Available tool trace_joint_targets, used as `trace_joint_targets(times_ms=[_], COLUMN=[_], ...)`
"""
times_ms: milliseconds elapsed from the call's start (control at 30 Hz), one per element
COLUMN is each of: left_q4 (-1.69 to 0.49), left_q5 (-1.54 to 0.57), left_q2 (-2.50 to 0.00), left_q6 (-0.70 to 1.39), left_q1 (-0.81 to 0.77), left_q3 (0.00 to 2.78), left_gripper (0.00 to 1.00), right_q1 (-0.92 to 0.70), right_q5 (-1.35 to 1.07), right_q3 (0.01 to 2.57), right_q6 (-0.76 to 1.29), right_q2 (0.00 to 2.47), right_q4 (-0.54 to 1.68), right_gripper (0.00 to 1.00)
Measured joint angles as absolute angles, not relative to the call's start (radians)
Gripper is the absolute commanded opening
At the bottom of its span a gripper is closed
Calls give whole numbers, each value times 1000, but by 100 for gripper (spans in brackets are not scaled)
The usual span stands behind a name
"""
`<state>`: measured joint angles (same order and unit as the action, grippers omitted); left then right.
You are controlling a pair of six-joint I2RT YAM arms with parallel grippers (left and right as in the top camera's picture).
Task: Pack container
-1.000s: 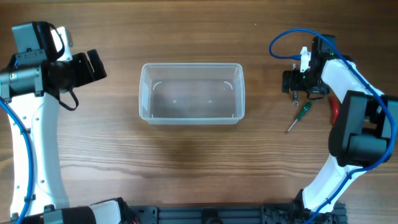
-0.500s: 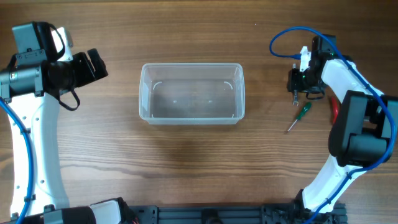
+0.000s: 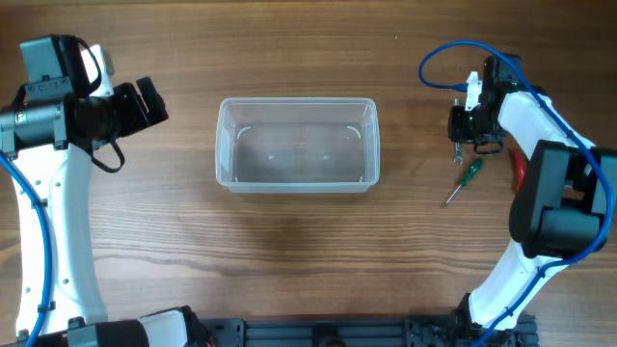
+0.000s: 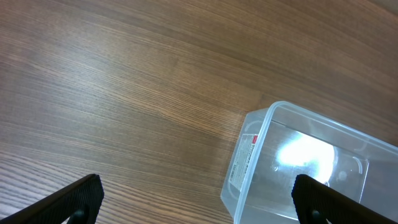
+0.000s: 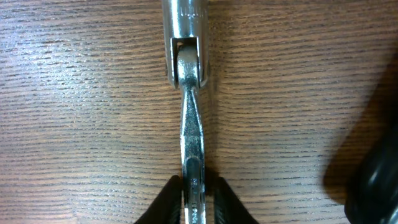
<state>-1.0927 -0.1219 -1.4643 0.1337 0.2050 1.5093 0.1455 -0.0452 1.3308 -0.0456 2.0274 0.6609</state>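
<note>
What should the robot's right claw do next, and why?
Probably lift straight up a little. The right claw looks pinched shut on the shiny metal wrench, which lies flat on the table. The container is empty and sits away to the side, so the wrench must leave the wood first.

a robotics lab or test station is suggested. a wood-grain bench is flanked by a white-and-black left arm and right arm, with blue cable looped along them. a black rail is fixed at the near edge. a clear container, a green-handled screwdriver and a steel wrench are laid out.
</note>
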Motion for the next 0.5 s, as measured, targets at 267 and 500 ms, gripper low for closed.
trace_joint_targets(times_ms=[267, 500], left_q4=[-1093, -1093], left_q5=[-122, -122], left_q2=[-1464, -1464], left_q6=[134, 134], left_q1=[205, 205], left_q3=[1509, 1509], left_gripper=[100, 100], right_q1=[146, 146], right_q5=[-48, -47], right_q3=[1331, 1331], right_q6=[-46, -46], right_q2=[2027, 2027], right_q4=[661, 661], right_gripper=[4, 4])
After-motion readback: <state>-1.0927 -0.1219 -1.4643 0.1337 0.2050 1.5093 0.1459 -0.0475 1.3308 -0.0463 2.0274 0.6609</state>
